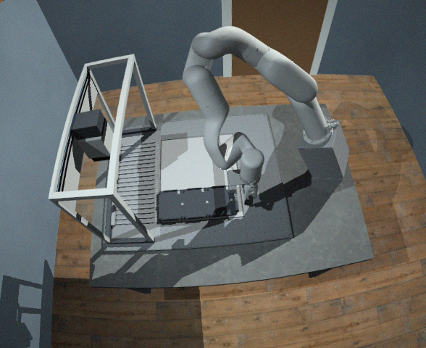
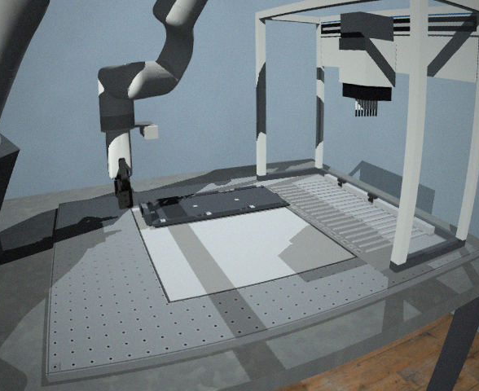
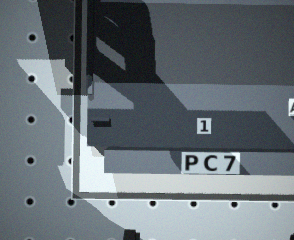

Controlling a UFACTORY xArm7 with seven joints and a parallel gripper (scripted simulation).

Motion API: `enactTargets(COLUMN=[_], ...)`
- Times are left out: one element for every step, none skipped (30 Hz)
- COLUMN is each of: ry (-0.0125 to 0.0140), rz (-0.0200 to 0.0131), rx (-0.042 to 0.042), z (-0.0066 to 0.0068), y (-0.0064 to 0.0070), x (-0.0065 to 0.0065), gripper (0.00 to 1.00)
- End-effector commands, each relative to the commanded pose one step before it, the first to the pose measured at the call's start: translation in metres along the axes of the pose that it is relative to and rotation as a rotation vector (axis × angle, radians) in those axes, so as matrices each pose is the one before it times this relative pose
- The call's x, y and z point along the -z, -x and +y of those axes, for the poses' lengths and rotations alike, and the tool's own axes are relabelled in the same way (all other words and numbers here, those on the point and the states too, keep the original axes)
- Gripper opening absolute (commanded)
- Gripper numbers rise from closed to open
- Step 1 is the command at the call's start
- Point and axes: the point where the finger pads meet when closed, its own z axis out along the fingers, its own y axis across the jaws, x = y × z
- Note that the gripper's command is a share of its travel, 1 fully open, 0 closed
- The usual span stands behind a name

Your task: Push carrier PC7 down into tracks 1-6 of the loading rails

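Carrier PC7 is a long dark plate lying flat. Its far end is at the near edge of the loading rails, in front of the left-hand tracks. Its handle end faces the arm's base; the PC7 label is there in the wrist view. My gripper is open and empty, pointing down. Its fingertips are low, on the base side of the handle, with a small gap to it. No lit lamp can be made out behind the tracks.
A white frame stands over the rails, with a grey head unit hanging in it. A white sheet lies beside the carrier on the perforated plate.
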Motion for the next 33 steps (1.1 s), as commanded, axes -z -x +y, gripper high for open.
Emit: enactTargets(ry=[-0.00242, 0.00000, 0.00000, 0.00000, -0.00001, 0.00000, 0.00000, 0.00000, 0.00000, 0.00000, 0.00000, 0.00000, 0.00001, 0.00000, 0.00000, 0.00000, 0.00000, 0.00001, -0.00001, 0.00000, 0.00000, 0.00000, 0.00000, 0.00000, 0.00000, 0.00000, 0.00000, 0.00000, 0.00000, 0.00000, 0.00000, 0.00000, 0.00000], rz=[0.00163, -0.00001, 0.00000, 0.00000, 0.00000, -0.00001, -0.00001, 0.00000, 0.00000, 0.00000, 0.00000, 0.00000, -0.00002, 0.00001, 0.00000, 0.00000, 0.00000, -0.00001, 0.00001, 0.00000, 0.00000, 0.00000, 0.00000, 0.00000, 0.00000, 0.00000, 0.00000, 0.00000, 0.00000, 0.00000, 0.00000, 0.00000, 0.00000], rx=[0.00066, 0.00000, 0.00000, 0.00000, 0.00000, 0.00000, 0.00000, 0.00000, 0.00000, 0.00000, 0.00000, 0.00000, 0.00000, 0.00000, 0.00000, 0.00000, 0.00000, 0.00000, 0.00000, 0.00000, 0.00000, 0.00000, 0.00000, 0.00000, 0.00000, 0.00000, 0.00000, 0.00000, 0.00000, 0.00000, 0.00000, 0.00000, 0.00000], z=[-0.00114, 0.00000, 0.00000, 0.00000, 0.00000, 0.00000, 0.00000, 0.00000, 0.00000, 0.00000, 0.00000, 0.00000, 0.00000, 0.00000, 0.00000, 0.00000, 0.00000, 0.00000, 0.00000, 0.00000, 0.00000, 0.00000, 0.00000, 0.00000, 0.00000, 0.00000, 0.00000, 0.00000, 0.00000, 0.00000, 0.00000, 0.00000, 0.00000], y=[-0.00046, 0.00000, 0.00000, 0.00000, 0.00001, 0.00000, 0.00000, 0.00000, 0.00000, 0.00000, 0.00000, 0.00000, -0.00003, 0.00001, 0.00001, 0.00000, 0.00000, -0.00001, 0.00002, 0.00000, 0.00000, 0.00000, 0.00000, 0.00000, 0.00000, 0.00000, 0.00000, 0.00000, 0.00000, 0.00000, 0.00000, 0.00000, 0.00000], x=[-0.00796, -0.00167, 0.00000, 0.00000, -0.00168, -0.00166, -0.00166, -0.00026, -0.00001, -0.00001, -0.00001, 0.00000, 0.00007, -0.00003, -0.00002, -0.00001, -0.00001, -0.00062, -0.00072, 0.00000, 0.00000, -0.00067, -0.00066, -0.00066, -0.00066, -0.00066, -0.00067, -0.00067, -0.00067, -0.00067, -0.00067, -0.00067, -0.00067], gripper=[0.82, 0.82, 0.82, 0.82, 0.82, 0.82, 0.82, 0.82, 0.82, 0.82, 0.82, 0.82, 0.82, 0.82, 0.82, 0.82, 0.82, 0.82, 0.82, 0.82, 0.82, 0.82, 0.82, 0.82, 0.82, 0.82, 0.82, 0.82, 0.82, 0.82, 0.82, 0.82, 0.82])
